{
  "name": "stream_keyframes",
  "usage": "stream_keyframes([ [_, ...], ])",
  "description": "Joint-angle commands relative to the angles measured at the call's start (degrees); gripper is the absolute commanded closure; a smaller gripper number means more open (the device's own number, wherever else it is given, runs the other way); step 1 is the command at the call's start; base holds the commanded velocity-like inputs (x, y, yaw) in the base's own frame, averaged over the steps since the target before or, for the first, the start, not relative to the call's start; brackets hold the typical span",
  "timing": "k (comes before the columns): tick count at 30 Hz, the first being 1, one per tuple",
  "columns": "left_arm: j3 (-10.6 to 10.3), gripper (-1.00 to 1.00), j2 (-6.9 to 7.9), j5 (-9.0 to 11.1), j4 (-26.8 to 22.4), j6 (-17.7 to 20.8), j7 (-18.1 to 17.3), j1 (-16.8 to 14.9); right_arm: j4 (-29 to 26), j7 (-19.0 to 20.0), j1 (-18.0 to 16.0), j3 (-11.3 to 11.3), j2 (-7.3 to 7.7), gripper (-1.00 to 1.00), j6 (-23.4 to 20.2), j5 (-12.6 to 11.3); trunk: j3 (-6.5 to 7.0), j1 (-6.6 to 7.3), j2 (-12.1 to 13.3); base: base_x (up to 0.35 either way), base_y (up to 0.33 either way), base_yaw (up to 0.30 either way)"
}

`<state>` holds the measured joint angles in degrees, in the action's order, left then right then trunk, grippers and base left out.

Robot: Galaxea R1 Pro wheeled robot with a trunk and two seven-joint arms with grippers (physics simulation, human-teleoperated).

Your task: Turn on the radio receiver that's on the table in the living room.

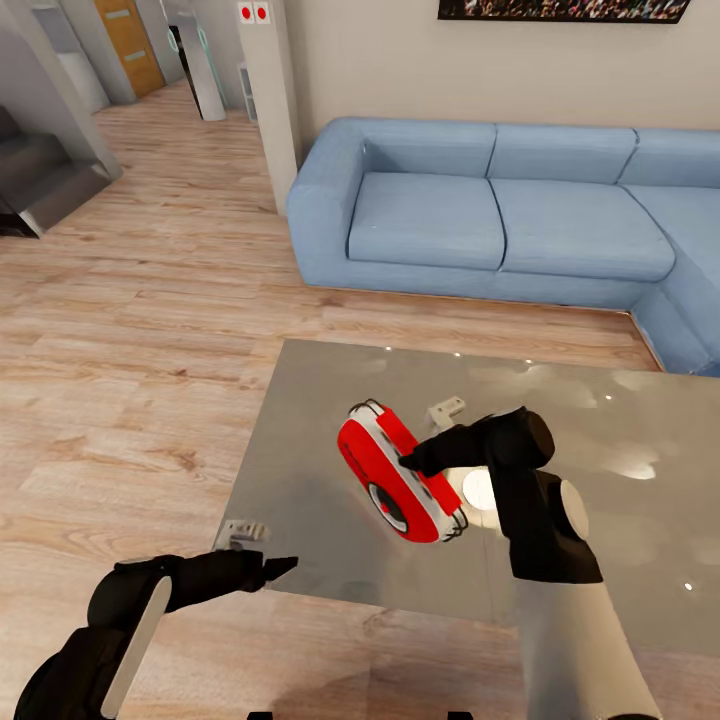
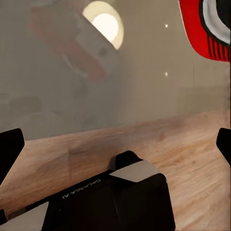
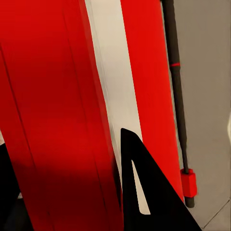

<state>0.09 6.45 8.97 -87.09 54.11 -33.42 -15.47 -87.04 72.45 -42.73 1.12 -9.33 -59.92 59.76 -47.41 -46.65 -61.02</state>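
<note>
Right hand (image 1: pixel 412 462) is on the radio receiver (image 1: pixel 398 472) — fingertips pressed against the red shell's upper side, and up close in the right wrist view one dark finger (image 3: pixel 144 192) lies flat on the white band. The fingers are clamping the casing. The receiver is held tilted in the air above the front left part of the glossy top, dial face turned toward the robot and downward, thin wire handle (image 3: pixel 175 86) running along its far side.

Left hand (image 1: pixel 272 570) hangs just off the table's near-left corner, spread open, nothing between its fingers; from its own camera the glossy top, the wood floor and a red corner of the receiver are visible.

Beyond the table, the light-blue sofa (image 1: pixel 520 210) lines the wall, with plank floor (image 1: pixel 140 340) stretching off to the left.

Where does that leave the job? The robot has reached the table and made contact with the receiver. I see no light or sign that it is switched on, so my read is the actual press on the control is left to do.
</note>
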Motion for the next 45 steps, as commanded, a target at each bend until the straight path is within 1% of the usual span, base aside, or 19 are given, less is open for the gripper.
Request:
stream_keyframes([
  [1,0.0,-1.00,-0.01,1.1,0.0,-0.1,0.0,-0.4,0.2,0.1,-0.1,0.2,-0.02,1.00,-0.1,-0.4,0.00,0.00,0.0,0.000,0.000,0.000],
  [2,0.0,-1.00,-0.03,1.6,0.0,-0.2,-0.1,-0.6,0.2,0.1,-0.1,0.3,-0.05,1.00,-0.1,-0.6,0.00,0.00,0.0,0.000,0.000,0.000],
  [3,-0.1,-1.00,-0.06,2.8,-0.1,-0.2,-0.3,-1.1,0.3,0.2,-0.1,0.4,-0.12,1.00,-0.1,-0.7,0.00,0.00,0.0,0.000,0.000,0.000],
  [4,-0.1,-1.00,-0.07,3.4,-0.1,-0.2,-0.5,-1.3,0.4,0.2,-0.1,0.5,-0.15,1.00,-0.1,-0.8,0.00,0.00,0.0,0.000,0.000,0.000],
  [5,-0.1,-1.00,-0.14,4.6,-0.1,-0.3,-1.1,-1.8,0.5,0.2,-0.1,0.5,-0.19,1.00,-0.1,-0.8,0.00,0.00,0.0,0.000,0.000,0.000],
  [7,-0.2,-1.00,-0.26,5.7,-0.1,-0.3,-2.1,-2.3,0.5,0.2,-0.1,0.6,-0.21,1.00,-0.1,-0.9,0.00,0.00,0.0,0.000,0.000,0.000],
  [8,-0.2,-1.00,-0.48,6.6,-0.1,-0.5,-3.4,-2.7,0.6,0.2,-0.2,0.6,-0.23,1.00,-0.1,-0.9,0.00,0.00,0.0,0.000,0.000,0.000],
  [9,-0.2,-1.00,-0.64,6.9,-0.1,-0.7,-4.1,-2.9,0.6,0.2,-0.2,0.6,-0.25,1.00,-0.1,-0.9,0.00,0.00,0.0,0.000,0.000,0.000],
  [10,-0.2,-1.00,-0.96,7.3,-0.1,-1.1,-5.6,-3.1,0.6,0.2,-0.2,0.6,-0.25,1.00,-0.1,-0.9,0.00,0.00,0.0,0.000,0.000,0.000],
  [12,-0.2,-1.00,-1.28,7.7,-0.1,-1.9,-7.5,-3.3,0.6,0.2,-0.2,0.6,-0.28,1.00,-0.1,-0.9,0.00,0.00,0.0,0.000,0.000,0.000],
  [16,-0.3,-1.00,-1.52,8.0,-0.1,-2.7,-9.4,-3.5,0.7,0.0,-0.2,0.5,-0.37,1.00,-0.1,-0.9,0.00,0.00,0.0,0.000,0.000,0.000],
  [21,-0.3,-1.00,-1.69,8.1,-0.2,-2.8,-10.0,-3.9,0.8,-0.3,-0.2,0.4,-0.42,1.00,-0.1,-0.9,0.00,0.00,0.0,0.000,0.000,0.000],
  [30,-0.3,-1.00,-2.79,8.2,-0.3,-2.8,-10.8,-4.6,0.8,-0.4,-0.2,0.1,-0.39,1.00,-0.1,-1.0,0.00,0.00,0.0,0.000,0.000,0.000],
  [32,-0.3,-1.00,-2.90,8.2,-0.3,-2.7,-12.5,-4.6,0.7,-0.3,-0.2,0.1,-0.41,1.00,-0.1,-1.0,0.00,0.00,0.0,0.000,0.000,0.000],
  [34,-0.3,-1.00,-2.93,8.2,-0.3,-2.7,-15.8,-4.6,0.7,-0.2,-0.2,0.1,-0.42,1.00,-0.1,-1.0,0.00,0.00,0.0,0.000,0.000,0.000],
  [35,-0.3,-1.00,-2.93,8.2,-0.3,-2.7,-18.2,-4.7,0.7,0.0,-0.2,0.1,-0.43,1.00,-0.1,-1.0,0.00,0.00,0.0,0.000,0.000,0.000],
  [36,-0.3,-1.00,-2.93,8.2,-0.3,-2.7,-18.7,-4.7,0.7,0.0,-0.2,0.1,-0.44,1.00,-0.1,-1.0,0.00,0.00,0.0,0.000,0.000,0.000],
  [37,-0.3,1.00,-2.93,8.1,-0.3,-2.7,-18.8,-4.7,0.7,0.0,-0.2,0.1,-0.44,1.00,-0.1,-1.0,0.00,0.00,0.0,0.000,0.000,0.000],
  [45,-0.3,1.00,-2.90,8.0,-0.3,-2.6,-19.3,-4.7,0.7,0.1,-0.2,0.1,-0.48,1.00,-0.1,-1.0,0.00,0.00,0.0,0.000,0.000,0.000],
])
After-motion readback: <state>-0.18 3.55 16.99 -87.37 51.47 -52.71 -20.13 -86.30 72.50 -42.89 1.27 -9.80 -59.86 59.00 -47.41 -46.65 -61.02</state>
